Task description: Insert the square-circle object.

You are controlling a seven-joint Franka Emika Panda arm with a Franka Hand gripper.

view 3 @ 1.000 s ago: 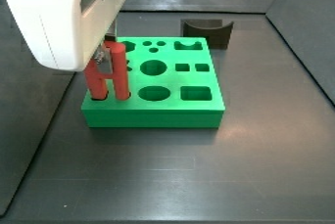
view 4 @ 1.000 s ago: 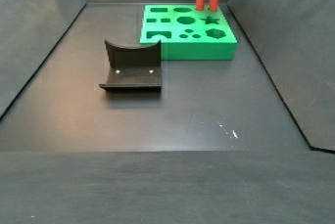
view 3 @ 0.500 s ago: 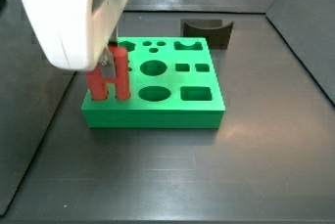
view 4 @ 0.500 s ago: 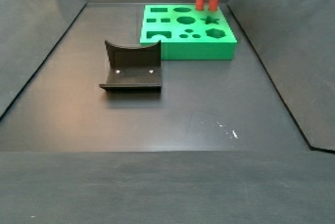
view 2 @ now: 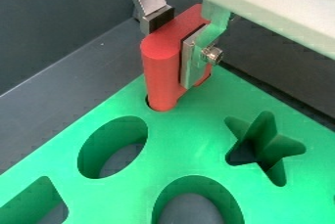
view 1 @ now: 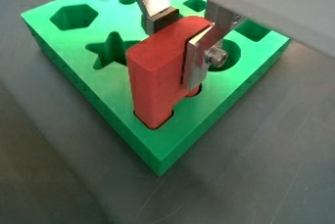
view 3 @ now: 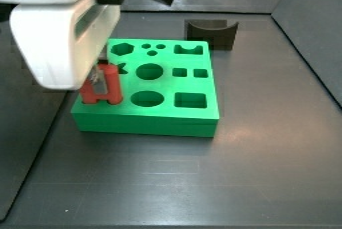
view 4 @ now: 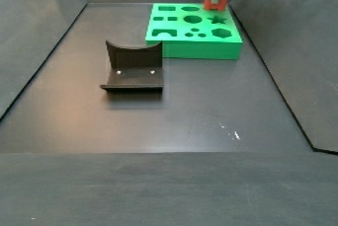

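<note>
The square-circle object [view 1: 157, 81] is a red two-prong piece standing upright with its lower end in the corner holes of the green block [view 1: 170, 142]. It also shows in the other wrist view [view 2: 164, 71] and in both side views [view 3: 100, 85] [view 4: 215, 0]. My gripper [view 1: 181, 47] is shut on its top, with one silver finger [view 2: 201, 54] flat on its face and the other's dark pad on the opposite side. In a side view the gripper [view 3: 103, 69] hangs under the white wrist, low over the block [view 3: 147, 118].
The green block [view 4: 199, 50] has several other shaped holes, among them a star [view 2: 260, 145] and a hexagon [view 1: 74, 16]. The dark fixture [view 3: 211, 31] with a curved notch stands on the floor apart from the block [view 4: 132, 67]. Dark walls ring the floor.
My gripper has moved down with the red piece, which now stands much lower in the green block. The block looks slightly shifted on the floor.
</note>
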